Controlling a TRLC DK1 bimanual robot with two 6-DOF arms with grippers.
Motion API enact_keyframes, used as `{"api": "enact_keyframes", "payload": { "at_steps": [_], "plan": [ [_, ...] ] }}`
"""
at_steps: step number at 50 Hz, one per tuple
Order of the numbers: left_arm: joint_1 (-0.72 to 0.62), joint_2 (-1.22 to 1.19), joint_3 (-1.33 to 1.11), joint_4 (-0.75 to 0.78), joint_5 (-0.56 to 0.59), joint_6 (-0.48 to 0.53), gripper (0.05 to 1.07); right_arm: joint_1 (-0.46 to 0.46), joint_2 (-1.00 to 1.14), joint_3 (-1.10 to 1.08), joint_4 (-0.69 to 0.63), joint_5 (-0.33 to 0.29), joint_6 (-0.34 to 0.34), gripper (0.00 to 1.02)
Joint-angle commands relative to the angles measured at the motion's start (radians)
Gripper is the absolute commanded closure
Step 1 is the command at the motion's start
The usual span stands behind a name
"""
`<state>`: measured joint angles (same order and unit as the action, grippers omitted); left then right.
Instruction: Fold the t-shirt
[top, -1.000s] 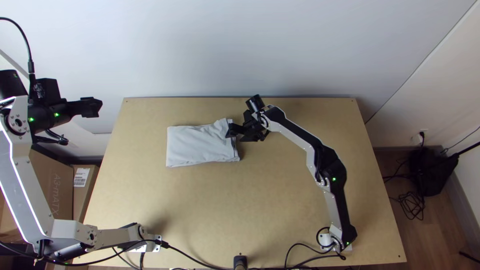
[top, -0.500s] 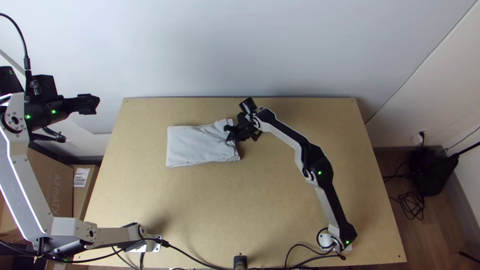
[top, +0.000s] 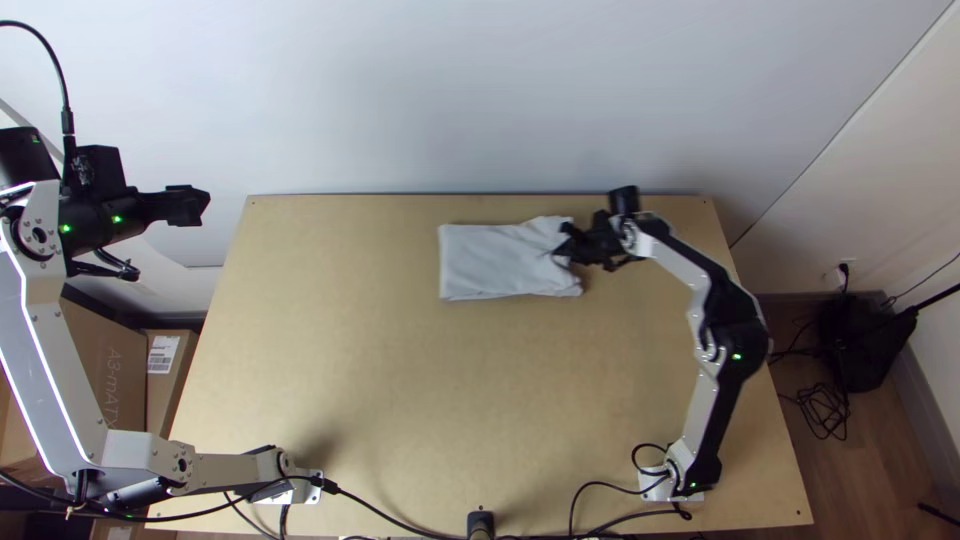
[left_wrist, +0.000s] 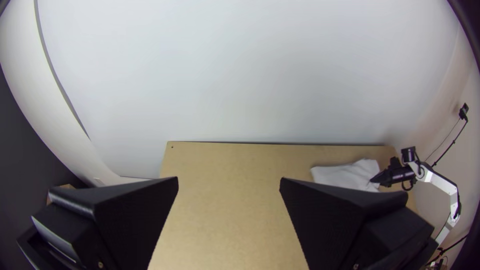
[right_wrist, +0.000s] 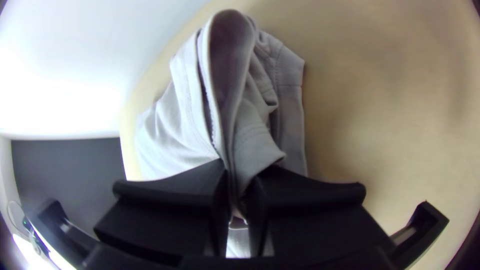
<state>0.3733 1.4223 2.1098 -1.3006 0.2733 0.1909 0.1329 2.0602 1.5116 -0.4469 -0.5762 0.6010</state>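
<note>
A pale grey t-shirt (top: 490, 262) lies folded into a compact, layered rectangle on the far part of the wooden table (top: 400, 400), from about the middle toward the right, its long sides running left to right. The left end is flat and fairly square, the near edge almost straight. At the right end, the cloth is pinched between the fingers of the right gripper (top: 568, 248), near the middle of that end, and creases spread from the grip. Stacked layers and stitched seams show there, one layer standing up in an open, rounded loop beside the grip, while the far right corner bulges outward, rumpled.
</note>
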Motion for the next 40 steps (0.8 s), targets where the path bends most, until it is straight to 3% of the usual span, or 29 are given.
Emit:
{"api": "enact_keyframes", "payload": {
  "at_steps": [1,14,24,26,28,30,31,40],
  "plan": [
    [-0.013,0.007,0.035,-0.002,0.004,-0.015,0.09,-0.136,-0.103,-0.102,0.027,0.006,0.0,1.0],
    [-0.031,0.009,0.036,0.001,0.004,-0.022,0.09,-0.481,-0.178,-0.191,0.037,0.006,-0.069,1.0],
    [-0.056,0.009,0.035,0.001,0.004,-0.044,0.09,-0.636,-0.196,-0.218,0.036,0.006,-0.124,0.99],
    [-0.06,0.009,0.035,0.001,0.004,-0.044,0.09,-0.648,-0.21,-0.232,0.036,0.006,-0.145,0.82],
    [-0.065,0.007,0.033,0.001,0.004,-0.045,0.09,-0.664,-0.224,-0.241,0.034,0.006,-0.156,0.53],
    [-0.065,0.007,0.032,0.001,0.004,-0.05,0.09,-0.676,-0.238,-0.248,0.034,0.009,-0.168,0.12],
    [-0.065,0.009,0.029,0.001,0.004,-0.051,0.09,-0.69,-0.244,-0.248,0.036,0.015,-0.175,0.03],
    [-0.054,-0.005,0.007,0.004,0.003,-0.077,0.09,-0.77,-0.356,-0.212,0.106,0.154,-0.187,0.03]
  ]
}}
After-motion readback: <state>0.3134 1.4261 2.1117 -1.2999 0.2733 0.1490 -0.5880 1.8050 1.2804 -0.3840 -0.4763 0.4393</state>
